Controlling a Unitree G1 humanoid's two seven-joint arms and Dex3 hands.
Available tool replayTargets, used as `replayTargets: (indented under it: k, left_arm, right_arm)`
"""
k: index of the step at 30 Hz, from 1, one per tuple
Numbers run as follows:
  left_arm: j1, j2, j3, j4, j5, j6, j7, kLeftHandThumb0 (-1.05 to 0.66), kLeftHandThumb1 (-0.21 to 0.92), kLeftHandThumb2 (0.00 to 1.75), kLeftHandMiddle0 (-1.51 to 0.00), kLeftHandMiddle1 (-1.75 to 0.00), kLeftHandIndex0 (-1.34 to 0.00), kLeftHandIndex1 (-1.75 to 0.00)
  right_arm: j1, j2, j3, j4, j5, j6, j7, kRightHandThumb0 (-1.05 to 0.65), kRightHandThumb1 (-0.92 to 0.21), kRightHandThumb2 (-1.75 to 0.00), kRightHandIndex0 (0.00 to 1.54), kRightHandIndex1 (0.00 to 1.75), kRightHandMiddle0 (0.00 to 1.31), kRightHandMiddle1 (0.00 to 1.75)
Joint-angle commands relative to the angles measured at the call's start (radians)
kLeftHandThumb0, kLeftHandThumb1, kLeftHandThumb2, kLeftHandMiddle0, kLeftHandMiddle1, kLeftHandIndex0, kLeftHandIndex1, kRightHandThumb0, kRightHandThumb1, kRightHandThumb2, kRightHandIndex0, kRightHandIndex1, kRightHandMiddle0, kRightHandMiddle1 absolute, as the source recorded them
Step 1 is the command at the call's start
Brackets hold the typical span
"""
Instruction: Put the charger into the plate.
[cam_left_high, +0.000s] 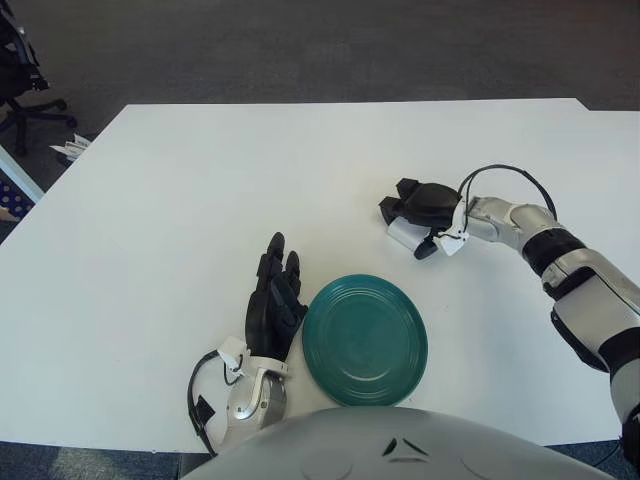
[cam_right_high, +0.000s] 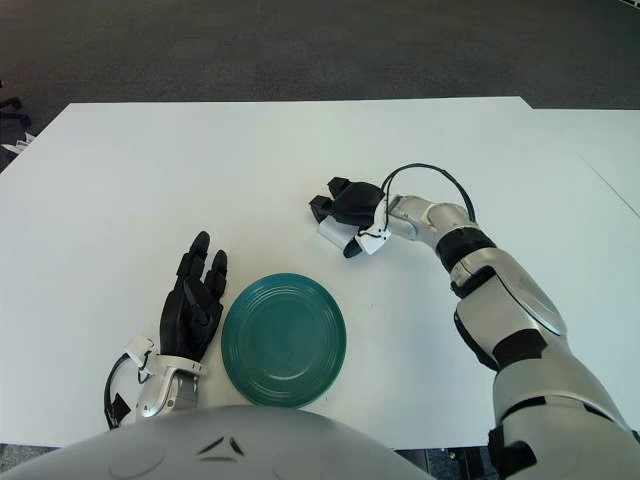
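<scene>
No text, label or number can be read anywhere.

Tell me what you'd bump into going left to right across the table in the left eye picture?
left hand → green plate → white charger → right hand, curled on the charger.

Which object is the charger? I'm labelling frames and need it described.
On the white table, look beyond the round green plate toward its far right. The small white block-shaped charger sits under the black right hand, the only white item beneath those fingers.
</scene>
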Motion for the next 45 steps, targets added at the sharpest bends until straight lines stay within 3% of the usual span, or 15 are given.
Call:
replayTargets:
  k: [1, 11, 22, 32, 40, 45]
  left_arm:
    - [0.011, -0.027, -0.009, 0.018, 0.008, 0.003, -0.003, -1.05, 0.92, 0.93, -0.07, -0.01, 0.00, -0.34]
    - [0.011, -0.027, -0.010, 0.020, 0.003, 0.019, -0.001, -1.05, 0.92, 0.97, -0.07, 0.00, 0.00, -0.38]
    - [0.011, -0.024, -0.013, 0.023, 0.010, 0.012, -0.004, -1.05, 0.92, 0.96, -0.05, 0.00, 0.00, -0.36]
    - [0.013, -0.030, -0.017, 0.031, 0.002, -0.002, -0.015, -1.05, 0.92, 0.94, -0.05, 0.00, 0.00, -0.42]
    - [0.017, -0.030, -0.021, 0.021, -0.005, 0.012, -0.013, -1.05, 0.92, 0.94, -0.04, 0.00, 0.00, -0.36]
    - [0.021, -0.027, -0.020, 0.013, -0.022, 0.032, -0.018, -1.05, 0.92, 0.95, -0.05, -0.01, 0.00, -0.32]
  right_arm:
    - [0.011, -0.022, -0.075, -0.103, 0.062, 0.030, 0.030, -0.46, -0.79, -0.86, 1.00, 1.75, 0.85, 1.75]
    - [0.085, -0.003, -0.189, -0.268, 0.183, 0.101, 0.103, -0.46, -0.74, -0.96, 1.07, 1.75, 0.92, 1.75]
    - [0.145, 0.008, -0.233, -0.408, 0.195, 0.156, 0.148, -0.45, -0.73, -0.97, 1.09, 1.75, 0.94, 1.75]
    - [0.202, -0.012, -0.258, -0.540, 0.215, 0.150, 0.206, -0.46, -0.74, -0.94, 1.10, 1.75, 0.93, 1.75]
    - [0.358, -0.010, -0.251, -0.802, 0.248, 0.175, 0.302, -0.47, -0.73, -0.94, 1.16, 1.75, 0.96, 1.75]
    - [0.412, -0.024, -0.249, -0.927, 0.304, 0.194, 0.397, -0.46, -0.73, -0.93, 1.20, 1.75, 0.97, 1.75]
